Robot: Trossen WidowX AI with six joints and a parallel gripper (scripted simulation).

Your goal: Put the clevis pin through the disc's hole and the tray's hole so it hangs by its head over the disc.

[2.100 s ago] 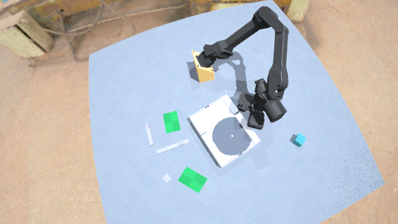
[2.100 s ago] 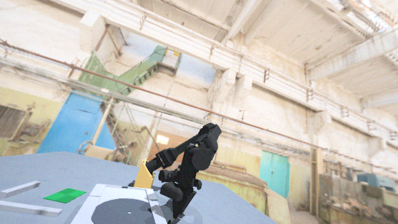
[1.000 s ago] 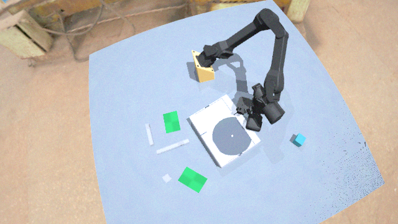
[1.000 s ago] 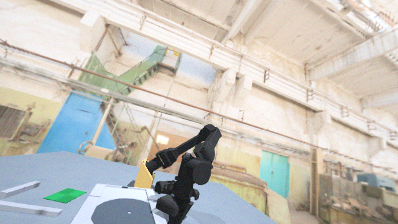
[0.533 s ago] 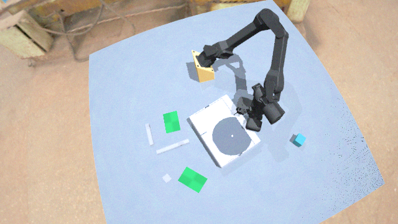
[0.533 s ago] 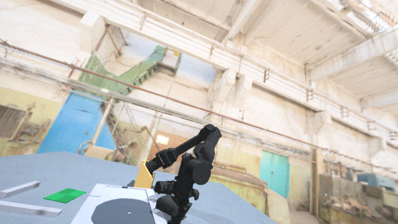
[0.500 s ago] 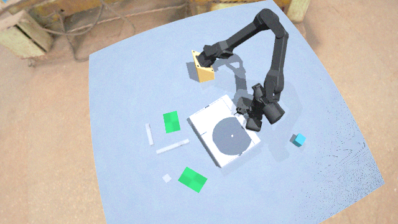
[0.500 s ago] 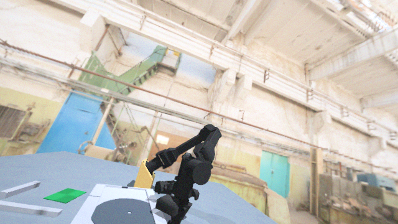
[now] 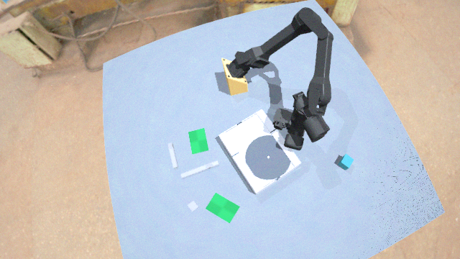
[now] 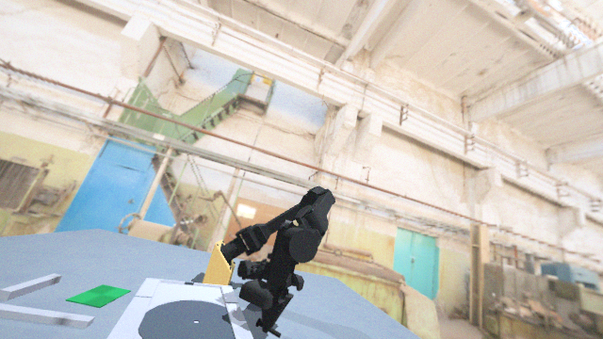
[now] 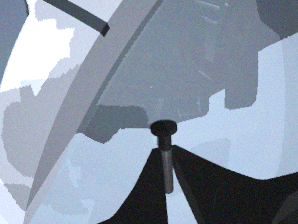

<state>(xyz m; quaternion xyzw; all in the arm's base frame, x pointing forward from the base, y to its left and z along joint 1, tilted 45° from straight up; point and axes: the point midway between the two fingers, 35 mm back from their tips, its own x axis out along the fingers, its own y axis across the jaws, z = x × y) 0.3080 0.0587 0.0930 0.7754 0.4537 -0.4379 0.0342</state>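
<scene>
Left, two pale bars; then the tray, disc lying flat inside (its hole unfilled). Just beside the tray, the gripper pinches the pin below its head. Rightmost, a blue cube.

Top cam: high over the table, looking down, rolled a bit, far enough back to get the whole arm plus floor. Exterior cam: low, near table height, tilted up and rolled; wall and roof fill most of it, table only along the bottom. Wrist cam: closest, aimed past the fingertips at the pin. Top and exterior share arm, disc and yellow bracket.
</scene>
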